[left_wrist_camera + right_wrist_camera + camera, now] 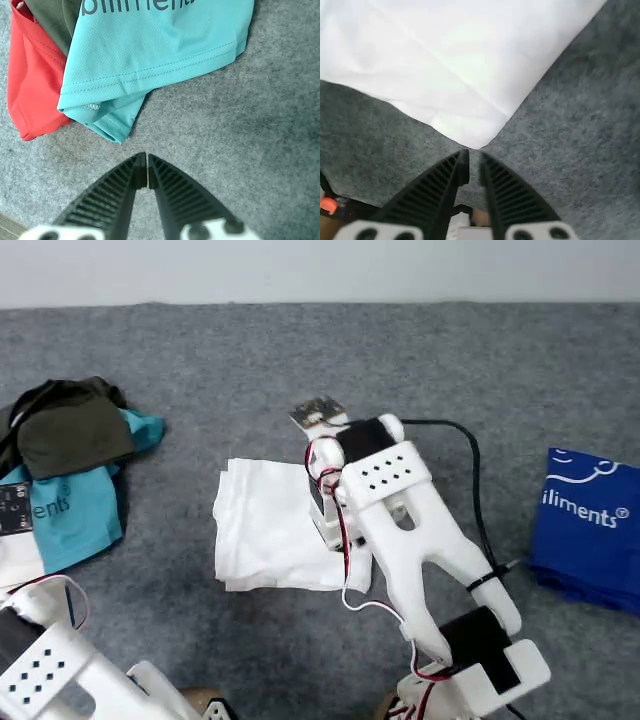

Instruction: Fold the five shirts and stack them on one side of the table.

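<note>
From the high view I have the right arm [400, 520] stretched out over the white shirt [265, 530], which lies on the table [450, 370] as a rough rectangle, so I judge it mostly folded. Off to that arm's outer side, well apart, the blue shirt [590, 525] sits folded near the table edge, and I take it as the start of the stack. On the far side of the white shirt an olive shirt [70, 430] lies bunched on a teal shirt [75, 515], with the left arm [50, 670] low at the near edge beside them. In the left wrist view the left gripper [147, 170] is clenched on nothing, tips together above bare table; the teal shirt's hem is near, ahead of the tips, a red shirt [32, 85] sticks out beside it, and the olive one lies beyond both. In the right wrist view the right gripper [472, 162] is closed to a slit and holds nothing, with a corner of the white shirt just ahead of its tips, perhaps touching them. I reckon the step in hand is finishing the white shirt. The next move calls for me to open those jaws, take that corner cleanly through all its layers, and carry the shirt toward the blue one without letting the fold slip, while three shirts wait
</note>
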